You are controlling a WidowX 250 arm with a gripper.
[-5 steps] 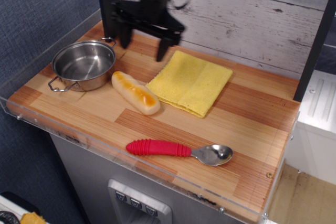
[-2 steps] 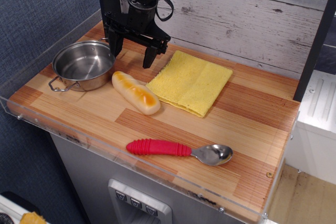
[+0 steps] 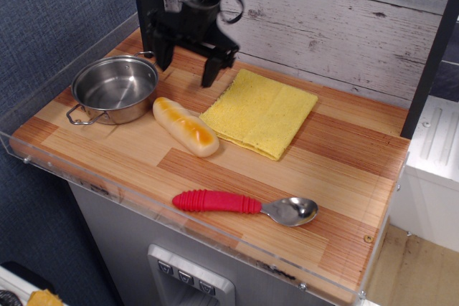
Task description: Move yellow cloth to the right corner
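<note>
- pot [image 3: 115,89]: small shiny steel pan, round, two wire handles, empty, at the left back of the counter [image 3: 237,177].
- gripper [image 3: 188,63]: black, two prongs spread wide and holding nothing, hanging above the counter between the pot and the cloth; whether the tips touch the wood I cannot tell.
- bread roll [image 3: 185,126]: pale toy loaf with an orange glazed top, smooth, long axis running back-left to front-right, just left of the cloth and touching or nearly touching its front-left edge.
- yellow cloth [image 3: 259,112]: flat, folded, roughly square, spongy weave, bright yellow, lying mid-counter toward the back wall, turned so one corner points at the gripper.
- key relation: the cloth lies to the right and slightly forward of the gripper; its nearest part is the back-left corner, just beside the right prong. Judgement: the next move needs a short shift right and down onto that corner or edge, with a pinch to lift the soft fabric.
- spoon [image 3: 244,205]: red ribbed handle, steel bowl, lying left-right near the front rim, well apart from the cloth.
- right corner [image 3: 362,238]: striped light and reddish wood, clear acrylic rim, bare, well apart from the cloth; the drag path looks open if it passes behind the spoon.
</note>
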